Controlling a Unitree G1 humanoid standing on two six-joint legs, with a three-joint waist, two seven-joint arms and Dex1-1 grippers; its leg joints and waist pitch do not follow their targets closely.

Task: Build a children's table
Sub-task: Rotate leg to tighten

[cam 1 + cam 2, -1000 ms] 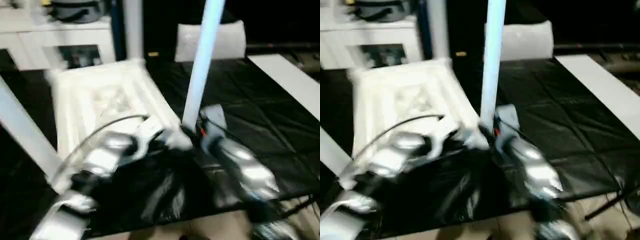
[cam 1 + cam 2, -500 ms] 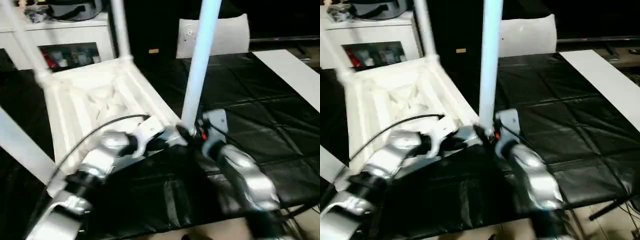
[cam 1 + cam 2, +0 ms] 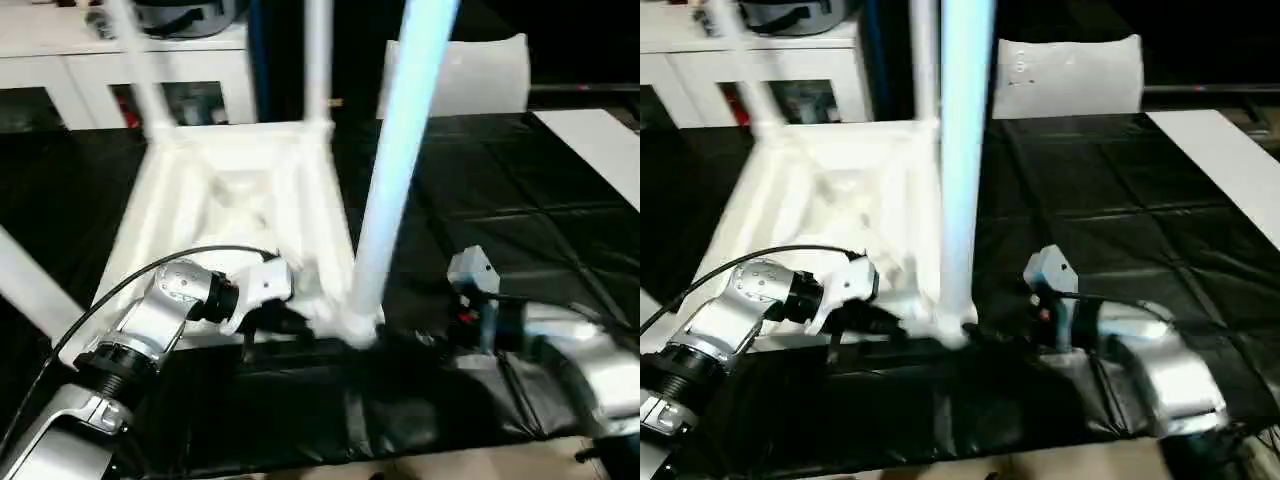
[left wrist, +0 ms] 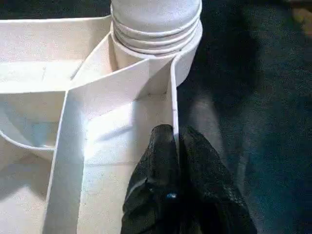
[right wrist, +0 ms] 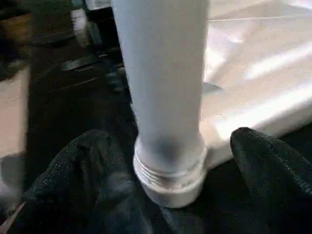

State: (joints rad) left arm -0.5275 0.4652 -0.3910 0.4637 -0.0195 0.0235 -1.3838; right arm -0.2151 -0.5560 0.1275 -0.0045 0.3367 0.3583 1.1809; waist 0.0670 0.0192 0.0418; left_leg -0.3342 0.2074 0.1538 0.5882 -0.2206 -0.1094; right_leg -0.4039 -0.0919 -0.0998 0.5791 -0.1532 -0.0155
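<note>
1. Since a second ago: right gripper (image 5: 165, 161) drawn back from the near leg (image 3: 395, 170) and spread wide, black fingers (image 5: 273, 165) now standing either side of the leg's threaded base without pinching it; leg left upright in its corner socket (image 4: 187, 46).

2. Upside down on the black-covered work surface (image 3: 520, 220): children's table (image 3: 240, 200), ribbed underside up, near corner at the front edge between both forearms; further legs rising from the far corners.

3. Left gripper (image 4: 175, 146) pressed together on the thin side wall of the top, just beside the occupied socket, pinching that rim.

4. Likely handling: hollow moulded plastic, so light and fairly stiff, yet smooth and slippery on the tapered legs; thin ribs and rim probably flex under a hard squeeze; best hold low on a leg near the threads for turning, or on the rim beside a socket for steadying.

5. Left wrist view: rim clamp and thread rings seated in the socket, hidden from the head; right wrist view: gap between fingers and leg; head views: whole layout, white cabinet (image 3: 60, 70) behind.
</note>
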